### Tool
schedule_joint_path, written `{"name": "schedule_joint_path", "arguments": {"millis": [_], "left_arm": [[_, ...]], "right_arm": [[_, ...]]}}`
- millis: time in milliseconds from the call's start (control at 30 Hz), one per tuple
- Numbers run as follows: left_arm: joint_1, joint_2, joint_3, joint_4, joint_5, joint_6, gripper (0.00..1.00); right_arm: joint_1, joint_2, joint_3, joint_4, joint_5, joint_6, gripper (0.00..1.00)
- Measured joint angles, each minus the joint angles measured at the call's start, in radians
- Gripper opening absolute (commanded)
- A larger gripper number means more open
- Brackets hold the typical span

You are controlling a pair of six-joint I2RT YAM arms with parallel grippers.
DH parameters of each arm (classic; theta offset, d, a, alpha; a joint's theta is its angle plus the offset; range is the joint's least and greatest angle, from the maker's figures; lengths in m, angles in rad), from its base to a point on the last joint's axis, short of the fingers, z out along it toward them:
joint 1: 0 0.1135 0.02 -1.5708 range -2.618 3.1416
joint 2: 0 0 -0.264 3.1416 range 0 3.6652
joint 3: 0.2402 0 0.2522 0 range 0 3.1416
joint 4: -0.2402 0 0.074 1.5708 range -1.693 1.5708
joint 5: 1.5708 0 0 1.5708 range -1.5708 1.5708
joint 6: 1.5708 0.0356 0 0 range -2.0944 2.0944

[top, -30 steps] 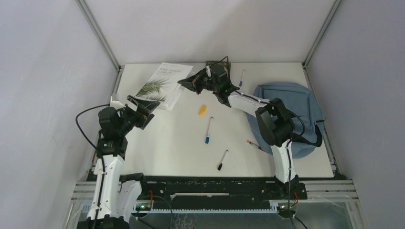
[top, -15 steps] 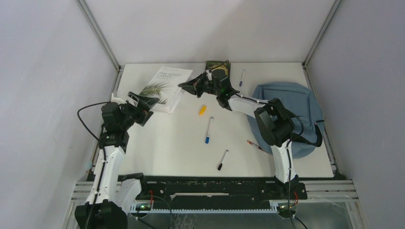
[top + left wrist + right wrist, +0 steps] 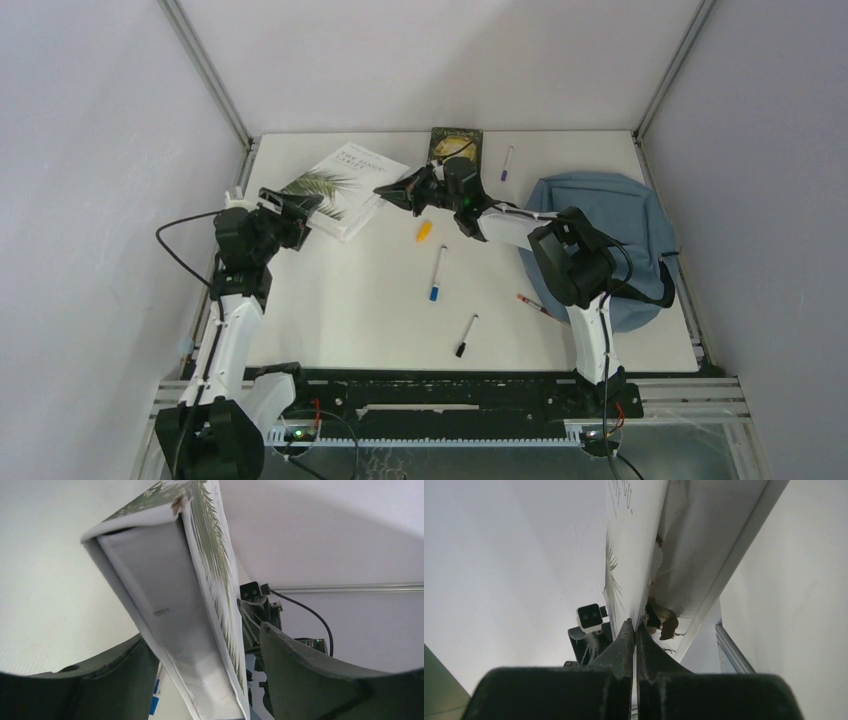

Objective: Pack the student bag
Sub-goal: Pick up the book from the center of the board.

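Note:
The blue-grey student bag (image 3: 610, 230) lies flat at the right of the table. A white book with a palm-leaf cover (image 3: 345, 180) lies at the back left, its right side raised. My left gripper (image 3: 290, 207) is open with its jaws either side of the book's near-left corner. In the left wrist view (image 3: 202, 650) the book (image 3: 165, 605) fills most of the gap, with a small space at the right finger. My right gripper (image 3: 392, 190) is shut on the book's cover edge. The right wrist view (image 3: 634, 625) shows the thin cover (image 3: 629, 555) pinched between its tips.
An orange piece (image 3: 424, 231), a blue-capped marker (image 3: 437, 273), a black pen (image 3: 466, 336) and a red pen (image 3: 532, 304) lie mid-table. A dark book (image 3: 455, 143) and another pen (image 3: 506, 162) lie at the back edge. Grey walls close in all round.
My left gripper has moved forward until its jaws stand around the book's corner. My right gripper has shifted slightly nearer, still at the book's right edge.

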Motion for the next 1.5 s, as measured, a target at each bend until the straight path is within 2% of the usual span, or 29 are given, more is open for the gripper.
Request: {"name": "schedule_joint_path", "arguments": {"millis": [100, 200, 300, 433, 533, 567, 633, 667, 700, 767, 900, 967, 1033, 1133, 1200, 1267, 1367, 1500], "left_arm": [[0.0, 0.0, 0.0, 0.014, -0.005, -0.009, 0.99], [0.0, 0.011, 0.001, 0.028, -0.001, -0.027, 0.97], [0.0, 0.024, 0.001, 0.048, 0.005, -0.049, 0.82], [0.001, 0.027, 0.001, 0.06, -0.002, -0.076, 0.46], [0.003, 0.026, 0.001, 0.065, -0.017, -0.093, 0.25], [0.003, 0.024, 0.001, 0.064, -0.019, -0.098, 0.2], [0.004, 0.019, 0.001, 0.055, -0.021, -0.095, 0.15], [0.005, 0.016, 0.003, 0.045, -0.02, -0.093, 0.15], [0.006, 0.015, 0.011, 0.022, -0.023, -0.086, 0.13], [0.013, 0.016, 0.052, -0.041, -0.036, -0.064, 0.12], [0.021, 0.032, 0.201, -0.125, -0.042, 0.006, 0.09], [0.013, 0.059, 0.283, -0.136, -0.019, 0.05, 0.08], [-0.022, 0.101, 0.382, -0.155, 0.002, 0.108, 0.09], [-0.147, 0.153, 0.477, -0.168, 0.017, 0.182, 0.09], [-0.263, 0.189, 0.51, -0.174, 0.037, 0.222, 0.09], [-0.357, 0.225, 0.519, -0.17, 0.063, 0.24, 0.09], [-0.484, 0.301, 0.519, -0.169, 0.105, 0.255, 0.09], [-0.579, 0.372, 0.518, -0.169, 0.124, 0.258, 0.09]], "right_arm": [[0.003, 0.0, 0.0, 0.028, -0.021, 0.012, 0.0], [0.007, 0.004, 0.0, 0.066, -0.041, 0.034, 0.0], [0.008, 0.013, 0.0, 0.106, -0.061, 0.056, 0.0], [0.008, 0.017, -0.003, 0.124, -0.074, 0.069, 0.0], [0.009, 0.017, -0.009, 0.129, -0.079, 0.068, 0.0], [0.009, 0.017, -0.011, 0.127, -0.081, 0.064, 0.06], [0.009, 0.015, -0.015, 0.115, -0.09, 0.038, 0.47], [0.009, 0.009, -0.015, 0.083, -0.099, 0.005, 0.6], [0.008, -0.003, -0.018, 0.043, -0.103, -0.025, 0.66], [-0.001, -0.052, -0.026, -0.09, -0.097, -0.147, 0.7], [-0.043, -0.265, -0.035, -0.444, -0.054, -0.451, 0.71], [-0.089, -0.411, -0.035, -0.616, 0.015, -0.615, 0.73], [-0.13, -0.593, -0.032, -0.801, 0.191, -0.798, 0.74], [-0.172, -0.818, -0.044, -0.995, 0.493, -0.976, 0.74], [-0.226, -0.929, -0.088, -1.115, 0.623, -1.023, 0.72], [-0.344, -1.013, -0.159, -1.216, 0.681, -1.027, 0.72], [-0.634, -1.115, -0.35, -1.323, 0.653, -1.007, 0.73], [-0.834, -1.28, -0.489, -1.463, 0.571, -0.952, 0.75]]}}
